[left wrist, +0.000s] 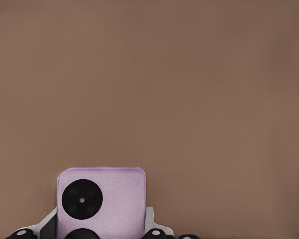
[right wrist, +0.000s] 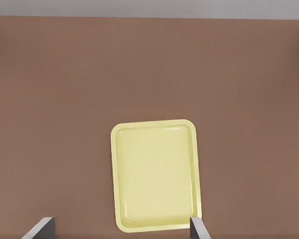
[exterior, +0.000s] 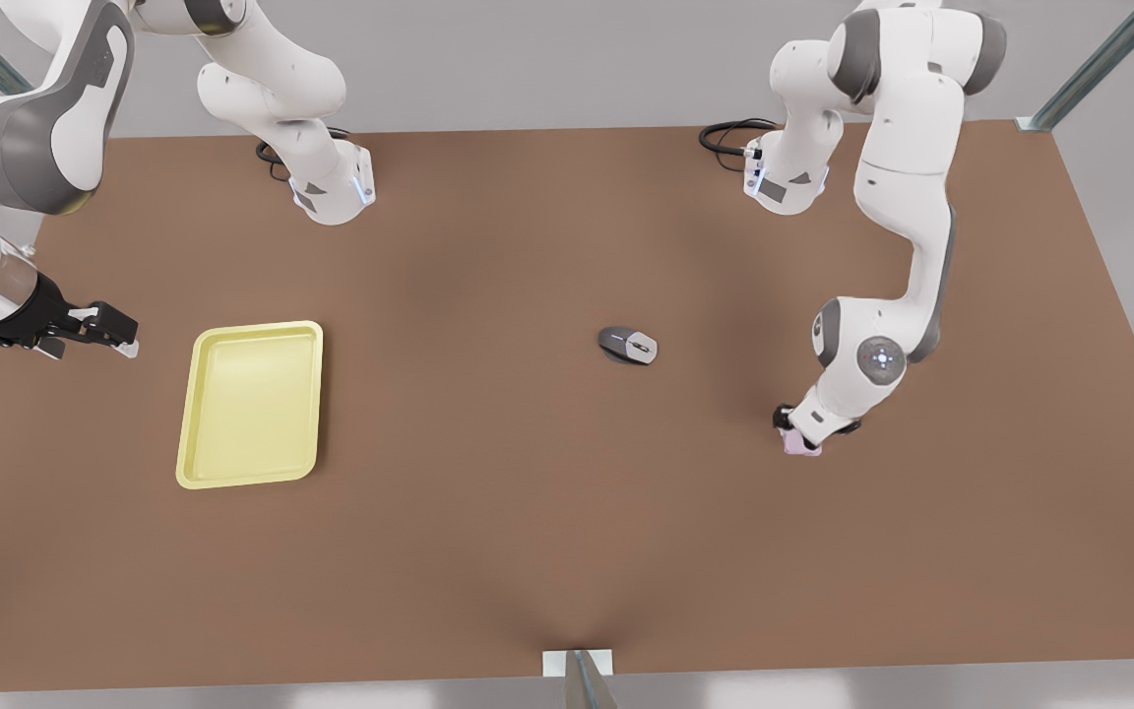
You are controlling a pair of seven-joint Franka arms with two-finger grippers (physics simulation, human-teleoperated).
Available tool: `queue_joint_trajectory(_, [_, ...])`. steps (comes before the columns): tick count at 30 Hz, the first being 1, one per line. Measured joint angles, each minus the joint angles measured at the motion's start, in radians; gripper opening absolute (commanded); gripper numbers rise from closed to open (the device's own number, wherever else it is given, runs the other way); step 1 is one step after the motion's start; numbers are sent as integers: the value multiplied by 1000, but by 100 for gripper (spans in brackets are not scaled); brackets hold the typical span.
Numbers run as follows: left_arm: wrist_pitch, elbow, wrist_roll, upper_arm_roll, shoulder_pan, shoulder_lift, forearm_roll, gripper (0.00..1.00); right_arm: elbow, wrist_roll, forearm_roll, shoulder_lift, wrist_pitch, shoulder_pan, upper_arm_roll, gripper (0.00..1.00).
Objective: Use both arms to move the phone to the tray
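Counter [exterior: 528, 512] carries the tray [exterior: 250, 405] at the front view's left, beside the waiting right gripper [exterior: 119, 335], fingers apart. Mouse [exterior: 628, 346] lies mid-counter. Phone [exterior: 801, 445] sits at the right, left gripper [exterior: 803, 433] fingers [left wrist: 150, 219] flanking it; grip uncertain.

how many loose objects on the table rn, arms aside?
3. Tray toward the front view's left, by the open right gripper. Mouse mid-table. Phone at the front view's right, between the left gripper's fingers.
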Motion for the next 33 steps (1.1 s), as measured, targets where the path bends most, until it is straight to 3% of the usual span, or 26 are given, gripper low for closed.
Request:
queue_joint_trajectory(3, [-96,151,-27,0,-116,46,1,80,0,0,0,0,0,0,0,100])
queue_joint_trajectory(8, [-300,591,-120,-3,-354,257,-6,80,0,0,0,0,0,0,0,100])
queue_joint_trajectory(14, [-429,890,-258,-26,-553,460,-14,80,41,1,-1,-12,-5,-1,-3,100])
queue_joint_trajectory(22, [-358,1130,-424,-37,-658,665,-15,81,42,2,11,-24,-10,0,0,100])
queue_joint_trajectory(31, [-230,1160,-602,-36,-711,726,-12,82,43,3,17,-12,-11,-1,3,100])
queue_joint_trajectory(33, [-219,1160,-639,-34,-717,733,-13,100,45,4,17,-14,-11,-1,8,100])
